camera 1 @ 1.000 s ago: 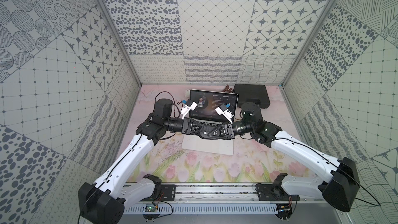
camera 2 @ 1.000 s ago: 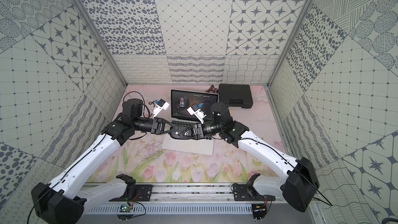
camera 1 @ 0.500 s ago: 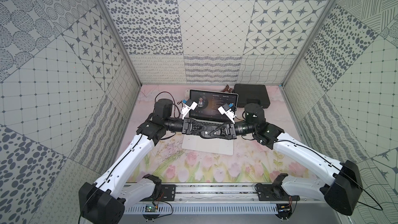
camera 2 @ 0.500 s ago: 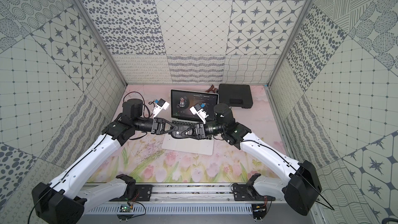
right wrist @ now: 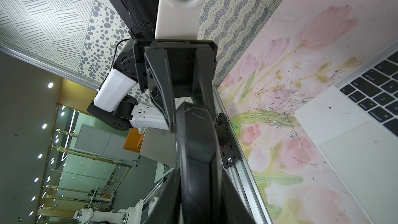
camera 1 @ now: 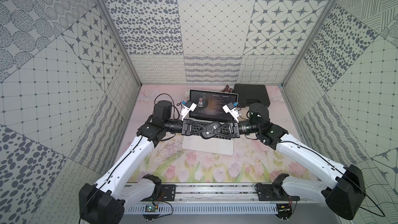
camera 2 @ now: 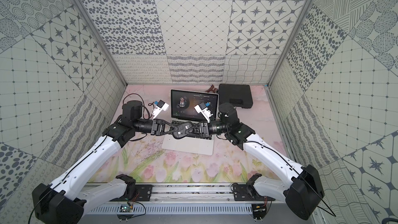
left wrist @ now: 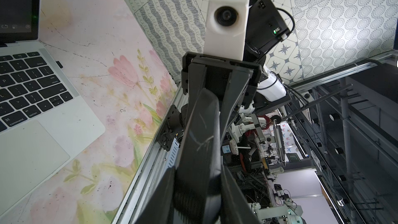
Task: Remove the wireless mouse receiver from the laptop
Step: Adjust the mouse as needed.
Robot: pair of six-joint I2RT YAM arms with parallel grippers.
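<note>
L gripper [camera 1: 204, 130], R gripper [camera 1: 218, 129] both clamping mouse [camera 1: 210, 131], floral tbl mat [camera 1: 193, 169], patterned walls [camera 1: 213, 24]

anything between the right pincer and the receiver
yes, the black mouse is clamped in the right pincer and left pincer over the keyboard; the receiver juts from the laptop edge, bare mat beside it

The laptop [left wrist: 71, 113] is the only thing with words I can read. From the left wrist its keys [left wrist: 32, 87] say "command", "option", "shift", "return" and "delete". From the right wrist "command", "A" and "Z" show. The lines on the screen [camera 1: 212, 106] are too small to read.
</note>
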